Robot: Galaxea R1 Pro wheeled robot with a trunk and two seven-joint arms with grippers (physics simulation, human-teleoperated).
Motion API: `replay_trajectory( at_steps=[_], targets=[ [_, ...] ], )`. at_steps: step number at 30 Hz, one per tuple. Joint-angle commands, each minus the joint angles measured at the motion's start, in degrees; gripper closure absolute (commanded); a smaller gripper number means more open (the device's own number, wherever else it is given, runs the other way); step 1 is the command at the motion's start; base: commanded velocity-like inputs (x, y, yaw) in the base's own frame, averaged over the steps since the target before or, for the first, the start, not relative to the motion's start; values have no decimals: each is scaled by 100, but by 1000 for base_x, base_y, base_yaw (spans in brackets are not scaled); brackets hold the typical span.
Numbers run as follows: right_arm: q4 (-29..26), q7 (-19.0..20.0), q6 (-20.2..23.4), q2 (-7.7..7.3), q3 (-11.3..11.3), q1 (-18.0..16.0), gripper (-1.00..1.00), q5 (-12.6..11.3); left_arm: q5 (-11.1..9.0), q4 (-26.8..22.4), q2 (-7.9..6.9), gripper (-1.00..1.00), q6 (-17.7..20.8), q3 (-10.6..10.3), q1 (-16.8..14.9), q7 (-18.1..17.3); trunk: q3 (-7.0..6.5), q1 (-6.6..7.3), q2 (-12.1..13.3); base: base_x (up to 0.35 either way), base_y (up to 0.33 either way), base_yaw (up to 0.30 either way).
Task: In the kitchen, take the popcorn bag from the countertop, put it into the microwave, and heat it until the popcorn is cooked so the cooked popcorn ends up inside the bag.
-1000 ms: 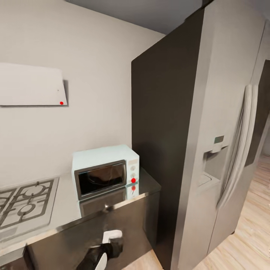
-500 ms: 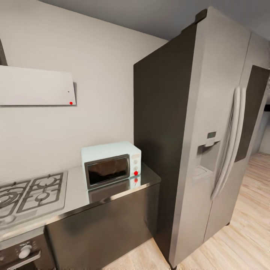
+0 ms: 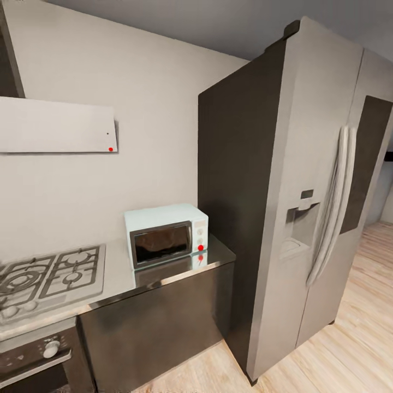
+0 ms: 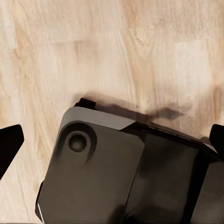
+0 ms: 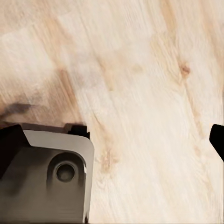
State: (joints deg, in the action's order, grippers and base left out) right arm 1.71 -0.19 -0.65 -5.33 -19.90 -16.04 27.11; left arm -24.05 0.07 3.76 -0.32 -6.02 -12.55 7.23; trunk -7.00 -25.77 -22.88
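While the robot stands back from the kitchen corner, the microwave (image 3: 166, 234) sits on the table (image 3: 117, 278) at about 7 o'clock from the middle of the head view, with its back to the grey wall (image 3: 136, 136) and its right side close to the tall fridge (image 3: 295, 207). This place looks practical: the dark glass door faces the room, so an arm can reach it from the front. The door is closed, and a red dot shows at its lower right. At 9 o'clock from the microwave lies the gas hob (image 3: 46, 278), and under it the oven (image 3: 38, 360) with a round knob. The popcorn bag cannot be found on the visible part of the table, so I judge the robot is on its way and must first find the bag.

Both wrist cameras look down on the light wood floor (image 4: 140, 51), over dark parts of the robot's base (image 4: 116, 172). I think the arms hang low at the sides for travel. Of each claw, dark tips appear at the edges of the wrist pictures, far apart. So both claws seem wide open, and they hold and touch nothing.
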Motion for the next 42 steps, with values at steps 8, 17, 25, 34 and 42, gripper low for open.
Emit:
replay_trajectory(
  at_steps=[8, 17, 25, 34, 42],
  targets=[
    [14, 3, -3, 2, -49, -5, -100, 171, -68, 1, 2, -100, -3, -49, -2, 30, 47, -2, -5, 0, 0, 231],
    [14, -7, -54, 72, -58, -5, -100, 178, -68, -7, -143, -100, -4, -49, -2, 17, 64, -2, -5, 0, 0, 293],
    [22, -7, 8, 85, -58, -5, -100, 180, -65, -4, -140, -100, -3, -49, -2, 16, 65, -2, -5, 0, 0, 300],
    [20, -7, 4, 109, -58, -5, -100, 180, -56, -7, -138, -100, -3, -49, -2, 16, 65, -2, -5, 0, 0, 300],
    [23, -16, -5, 110, -58, -5, -100, 180, -65, -7, -146, -100, -3, -49, -2, 16, 65, -2, -5, 0, 0, 300]
  ],
)
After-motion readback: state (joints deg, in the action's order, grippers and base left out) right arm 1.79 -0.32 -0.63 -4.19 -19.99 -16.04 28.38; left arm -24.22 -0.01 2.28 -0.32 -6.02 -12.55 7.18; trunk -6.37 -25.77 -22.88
